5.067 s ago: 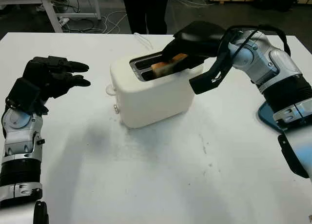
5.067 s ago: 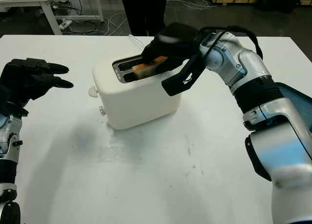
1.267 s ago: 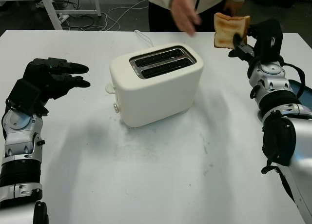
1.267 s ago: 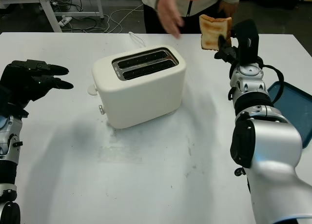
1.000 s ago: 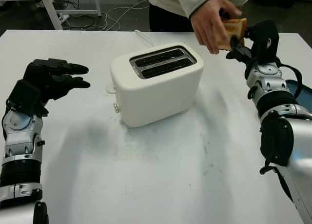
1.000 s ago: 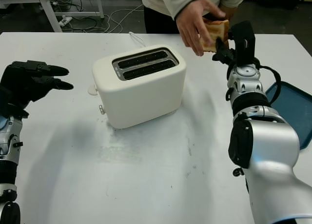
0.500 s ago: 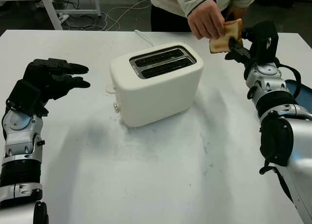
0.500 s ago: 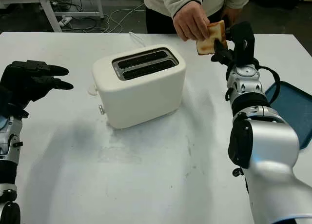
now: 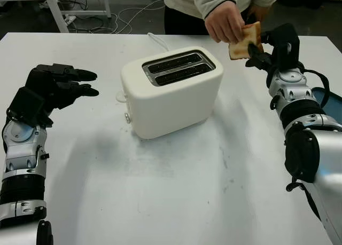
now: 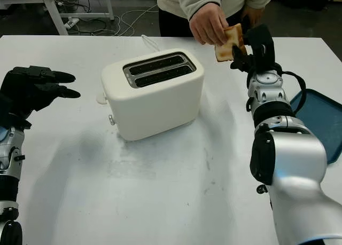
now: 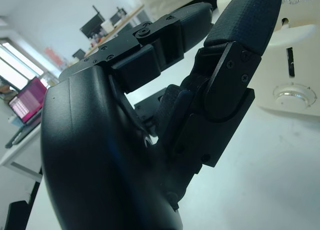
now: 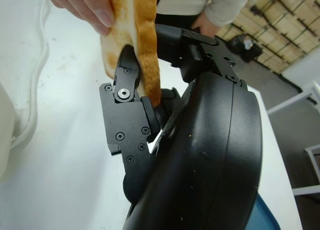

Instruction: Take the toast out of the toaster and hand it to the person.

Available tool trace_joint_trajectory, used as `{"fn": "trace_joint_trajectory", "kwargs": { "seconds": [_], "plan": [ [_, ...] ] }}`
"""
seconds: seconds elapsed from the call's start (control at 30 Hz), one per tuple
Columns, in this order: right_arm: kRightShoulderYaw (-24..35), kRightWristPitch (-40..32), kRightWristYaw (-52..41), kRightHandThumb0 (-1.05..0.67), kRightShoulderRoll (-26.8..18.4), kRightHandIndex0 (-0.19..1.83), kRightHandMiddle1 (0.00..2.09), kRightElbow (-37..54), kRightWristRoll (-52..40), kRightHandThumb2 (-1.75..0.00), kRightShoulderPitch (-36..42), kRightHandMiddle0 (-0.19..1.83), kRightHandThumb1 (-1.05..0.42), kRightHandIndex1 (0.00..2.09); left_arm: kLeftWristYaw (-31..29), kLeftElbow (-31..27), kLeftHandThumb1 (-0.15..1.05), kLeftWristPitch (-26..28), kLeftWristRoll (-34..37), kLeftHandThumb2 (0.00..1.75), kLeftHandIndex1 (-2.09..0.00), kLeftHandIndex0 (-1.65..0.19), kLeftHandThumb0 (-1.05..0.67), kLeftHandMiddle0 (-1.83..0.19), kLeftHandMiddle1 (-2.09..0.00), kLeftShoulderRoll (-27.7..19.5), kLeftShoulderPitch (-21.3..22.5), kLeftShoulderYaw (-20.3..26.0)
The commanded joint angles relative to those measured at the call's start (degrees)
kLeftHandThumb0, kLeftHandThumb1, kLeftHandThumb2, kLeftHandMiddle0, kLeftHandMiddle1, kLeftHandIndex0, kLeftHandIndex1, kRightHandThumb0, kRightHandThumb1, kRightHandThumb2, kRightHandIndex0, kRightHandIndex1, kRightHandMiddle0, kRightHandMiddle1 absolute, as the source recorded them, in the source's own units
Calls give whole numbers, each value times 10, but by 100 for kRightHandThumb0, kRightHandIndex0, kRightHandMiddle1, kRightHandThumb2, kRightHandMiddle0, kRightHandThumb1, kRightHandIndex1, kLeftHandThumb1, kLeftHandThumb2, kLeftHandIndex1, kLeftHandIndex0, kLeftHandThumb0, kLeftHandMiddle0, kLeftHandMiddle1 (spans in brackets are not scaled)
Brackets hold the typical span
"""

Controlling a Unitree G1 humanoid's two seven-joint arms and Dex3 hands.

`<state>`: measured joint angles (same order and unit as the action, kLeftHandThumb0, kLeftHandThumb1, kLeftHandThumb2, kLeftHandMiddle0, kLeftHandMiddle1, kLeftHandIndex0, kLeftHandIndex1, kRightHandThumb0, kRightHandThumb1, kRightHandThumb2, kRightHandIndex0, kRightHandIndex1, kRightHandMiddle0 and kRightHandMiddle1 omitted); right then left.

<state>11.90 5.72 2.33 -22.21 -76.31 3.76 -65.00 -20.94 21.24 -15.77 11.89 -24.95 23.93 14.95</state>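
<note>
1 slice of toast (image 9: 245, 40), 1 white toaster (image 9: 171, 91) with 2 slots, 1 person's hand (image 9: 225, 22) and 2 robot hands share the white bench (image 9: 176, 191). The toast is up in the air over the far right part of the bench, to the right of the toaster and well clear of it. The right hand (image 9: 265, 48) is raised there with its fingers (image 12: 131, 125) closed on the lower edge of the slice, while the person's hand pinches the slice's upper left part from the far side, so both have hold of it. The person stands at the far edge of the bench in a light sweater. The left hand (image 9: 56, 86) is at the left of the bench, well apart from the toaster, open and holding nothing. The toaster stands near the middle, both slots empty, with a white cord (image 9: 155, 41) running off behind it toward the far edge. A blue tray (image 10: 319, 119) lies at the right edge, beside the right arm.
</note>
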Motion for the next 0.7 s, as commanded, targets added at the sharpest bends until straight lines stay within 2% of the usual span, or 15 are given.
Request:
{"fn": "trace_joint_trajectory", "kwargs": {
  "seconds": [0.0,0.03,0.07,0.17,0.3,0.47,0.53,0.67],
  "plan": [
    [4,23,-33,-62,5,59,24,7,-10,-21,8,54,-92,42,-1,4,78,-6,-1,0,0,-138,-105,-150,-4,-2,-6,4],
    [2,24,-50,-66,4,38,10,8,-10,-21,9,36,-92,17,-1,5,78,-7,-1,0,0,-139,-105,-150,-4,-2,-6,4],
    [-3,27,-61,-66,3,25,5,9,-7,-22,9,25,-92,9,0,5,77,-7,0,0,0,-139,-105,-150,-4,-1,-6,4],
    [-19,41,-73,-67,-2,4,1,14,6,-21,15,4,-92,1,0,3,77,-4,0,0,0,-139,-105,-150,-4,-1,-8,4],
    [-12,76,-81,-70,-1,0,0,24,-9,-12,34,0,-92,0,1,2,77,-1,-2,0,0,-139,-105,-150,-4,-1,-10,2],
    [17,149,-118,-54,24,0,0,72,-59,-4,103,0,-92,0,0,-2,75,11,4,0,-1,-140,-105,-151,-4,0,-12,4],
    [20,158,-131,-57,37,0,0,121,-77,-4,144,0,-92,0,2,0,75,5,0,0,-1,-140,-105,-151,-4,0,-12,3],
    [23,163,-142,-53,72,8,3,283,-111,-5,268,6,-92,4,6,0,76,-2,-1,0,0,-139,-105,-150,-3,4,-16,5]
  ]
}}
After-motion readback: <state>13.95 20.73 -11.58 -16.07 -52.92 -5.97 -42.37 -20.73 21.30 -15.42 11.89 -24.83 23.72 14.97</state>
